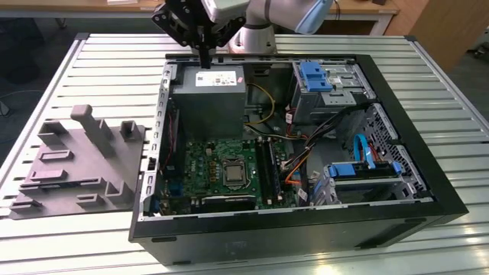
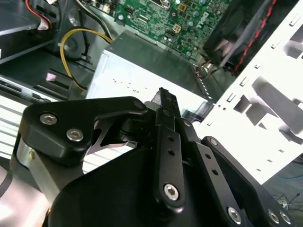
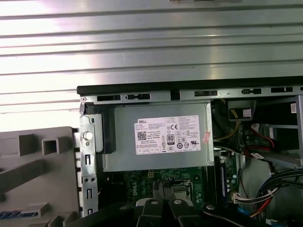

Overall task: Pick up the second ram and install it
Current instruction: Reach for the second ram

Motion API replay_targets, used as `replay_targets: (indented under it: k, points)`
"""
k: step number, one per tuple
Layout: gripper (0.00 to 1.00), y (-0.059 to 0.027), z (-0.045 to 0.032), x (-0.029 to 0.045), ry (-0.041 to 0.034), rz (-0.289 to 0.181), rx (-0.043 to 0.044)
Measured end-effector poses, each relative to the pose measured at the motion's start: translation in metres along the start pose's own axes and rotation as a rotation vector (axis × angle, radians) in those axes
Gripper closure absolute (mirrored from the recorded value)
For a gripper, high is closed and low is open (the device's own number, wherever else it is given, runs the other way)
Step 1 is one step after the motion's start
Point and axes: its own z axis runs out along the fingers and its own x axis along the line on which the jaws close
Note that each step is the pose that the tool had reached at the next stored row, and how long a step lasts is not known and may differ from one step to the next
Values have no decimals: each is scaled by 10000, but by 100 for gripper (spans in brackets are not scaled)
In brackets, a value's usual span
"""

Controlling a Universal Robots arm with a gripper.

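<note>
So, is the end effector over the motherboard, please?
No, in the exterior view the end effector hangs over the power supply.

A silver slatted metal table (image 1: pixel 436 74) shines under bright light, with a wooden desk (image 1: pixel 359 8) on pale legs behind it, a brown wooden panel (image 1: pixel 443 28) at the exterior view's right, and dark floor (image 1: pixel 38 97) beside it.

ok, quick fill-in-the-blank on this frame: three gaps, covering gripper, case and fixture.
1. The gripper hangs above the power supply, whose label is ____.
2. On the exterior view's left, the fixture beside the computer case is ____ in colour.
3. The case lies on a slatted ____ table.

Missing words: white; grey; metal.
</note>
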Motion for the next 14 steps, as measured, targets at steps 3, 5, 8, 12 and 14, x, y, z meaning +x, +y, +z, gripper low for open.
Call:
replay_targets:
  k: [3, 5, 8, 12, 14]
  points:
    - [89, -4, -1, 60, 0, -1, 0]
    - [89, -7, -2, 94, 0, -2, 0]
    - [89, -11, -4, 152, 0, -1, 0]
    - [89, -19, -6, 252, 0, -2, -1]
    - [89, -23, -8, 304, 0, 0, 0]
